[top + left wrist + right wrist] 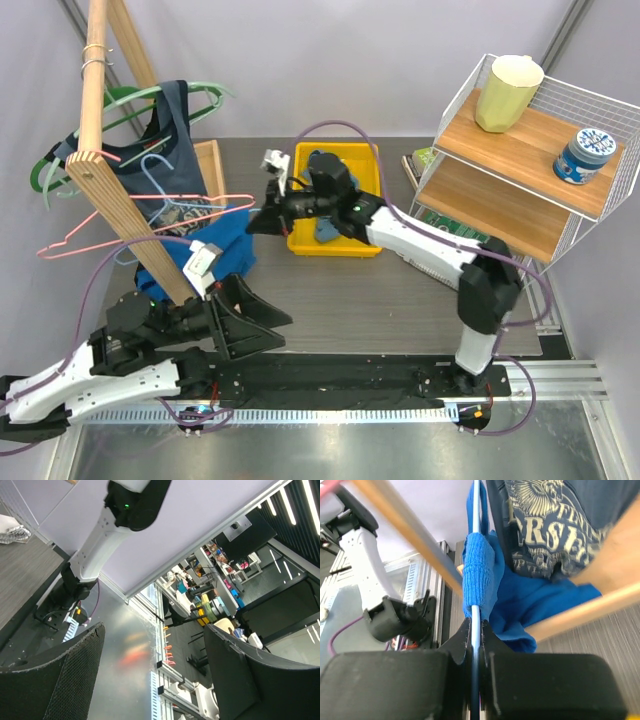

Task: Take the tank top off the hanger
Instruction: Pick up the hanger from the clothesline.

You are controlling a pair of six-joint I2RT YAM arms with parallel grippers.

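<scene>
Fabric of the blue tank top point(228, 250) sags soft and light by the wooden rack point(120, 205), its strap point(479, 575) bunched round a stiff hanger wire point(475, 510). Right gripper point(476, 630) pinches that wire, while left gripper point(154, 645) stands spread and empty. The bunched strap looks the best hold.

We get bright, even overhead light in the top view, with soft shadows and mild glare on the metal strip point(330, 445). In the left wrist view the ceiling lights point(300, 510) blow out. In the right wrist view the tank top point(555, 525) print is sharp and the wooden bars point(580, 611) blur.
</scene>
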